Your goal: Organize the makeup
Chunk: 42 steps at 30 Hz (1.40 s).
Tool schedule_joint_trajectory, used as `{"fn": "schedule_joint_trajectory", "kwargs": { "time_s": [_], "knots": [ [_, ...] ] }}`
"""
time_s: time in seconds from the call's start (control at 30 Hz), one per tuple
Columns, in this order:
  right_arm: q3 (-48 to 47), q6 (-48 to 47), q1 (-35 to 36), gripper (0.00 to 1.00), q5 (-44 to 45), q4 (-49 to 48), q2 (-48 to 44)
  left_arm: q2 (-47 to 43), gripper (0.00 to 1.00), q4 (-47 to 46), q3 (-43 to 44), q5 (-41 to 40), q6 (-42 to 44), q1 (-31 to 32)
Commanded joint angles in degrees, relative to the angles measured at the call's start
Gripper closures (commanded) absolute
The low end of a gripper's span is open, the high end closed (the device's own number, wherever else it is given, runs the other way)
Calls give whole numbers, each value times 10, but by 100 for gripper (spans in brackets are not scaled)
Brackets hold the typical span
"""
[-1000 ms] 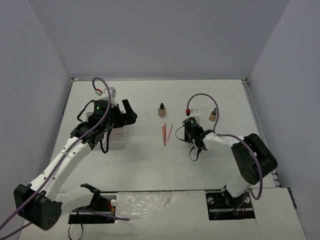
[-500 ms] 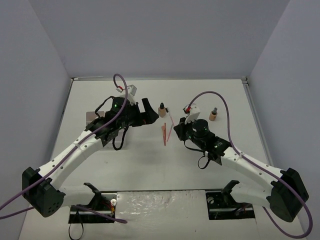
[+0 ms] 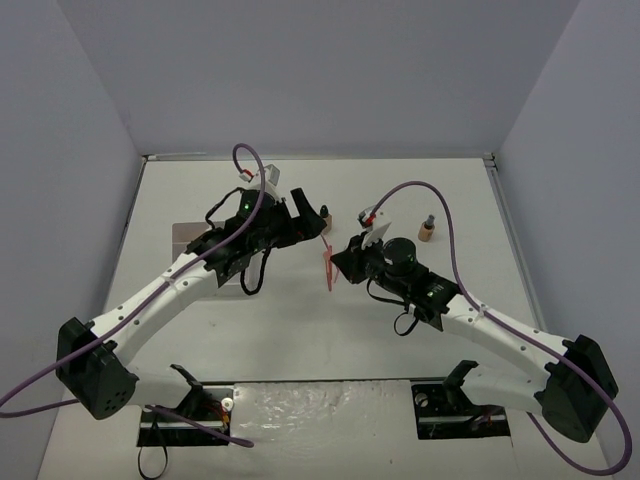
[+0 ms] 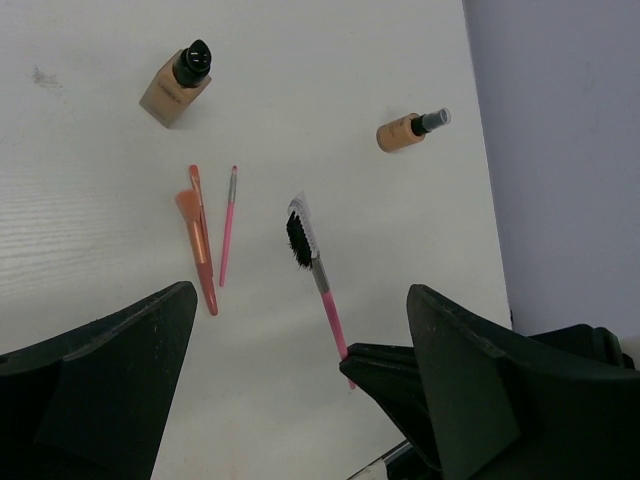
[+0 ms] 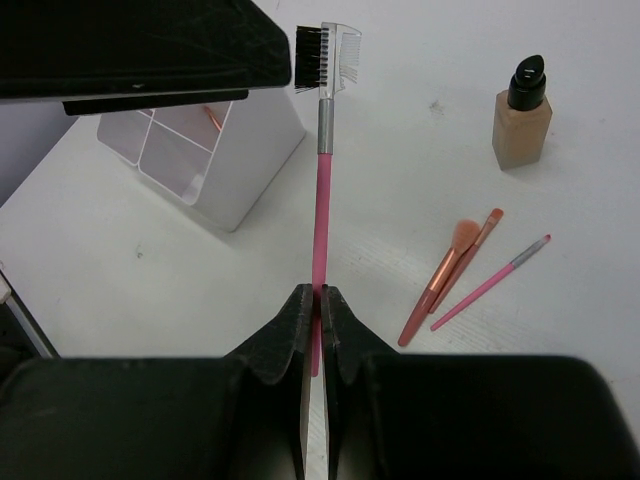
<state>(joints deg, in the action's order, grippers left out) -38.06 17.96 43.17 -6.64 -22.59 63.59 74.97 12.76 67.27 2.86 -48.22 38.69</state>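
My right gripper (image 5: 318, 295) is shut on the lower handle of a pink brow brush with a black bristle and comb head (image 5: 322, 170), held above the table (image 3: 328, 262). My left gripper (image 4: 300, 295) is open, hovering over the brush (image 4: 315, 265), with nothing between its fingers; one finger (image 5: 150, 45) shows just beside the brush head. On the table lie two orange brushes (image 4: 198, 240) and a thin pink brush (image 4: 228, 225). A tan bottle with a black cap (image 4: 175, 85) and a smaller tan bottle (image 4: 410, 130) stand further off.
The white compartmented organizer (image 5: 200, 150) stands to the left, partly hidden under the left arm (image 3: 190, 238). The small bottle (image 3: 426, 231) is at the right back. Grey walls close the table on three sides.
The left gripper has swung right from over the organizer to the table's middle. The right arm has stretched out, raising the pink brush and carrying it left toward the left gripper.
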Motion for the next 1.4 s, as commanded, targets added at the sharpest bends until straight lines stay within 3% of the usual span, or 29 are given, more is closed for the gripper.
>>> {"fn": "schedule_joint_trajectory", "kwargs": {
  "time_s": [0.0, 0.17, 0.73, 0.8, 0.9, 0.97, 1.1, 1.17, 1.37],
  "knots": [
    [-34, 2, 5, 100, -11, -56, -8, 12, 21, -27, 51, -12, -49, 12],
    [-36, 2, 9, 100, -12, -67, -2, 27, 34, -34, 55, -12, -74, 19],
    [-44, 0, 21, 100, -9, -78, 21, 45, 99, -41, 48, -6, -99, 21],
    [-46, 0, 21, 99, -9, -76, 23, 42, 100, -46, 43, -7, -98, 20],
    [-46, 0, 21, 76, 0, -67, 20, 31, 100, -53, 33, -22, -86, 20],
    [-46, -1, 21, 53, 12, -58, 14, 16, 100, -54, 26, -40, -63, 20],
    [-51, -10, 20, 25, 32, -26, 8, -23, 100, -44, 2, -105, 26, 19],
    [-50, -13, 20, 15, 47, -7, 6, -44, 100, -53, -16, -157, 66, 19],
    [-45, -7, 17, 0, 129, 43, 7, -127, 100, -98, -102, -321, 235, 6]
  ]
}}
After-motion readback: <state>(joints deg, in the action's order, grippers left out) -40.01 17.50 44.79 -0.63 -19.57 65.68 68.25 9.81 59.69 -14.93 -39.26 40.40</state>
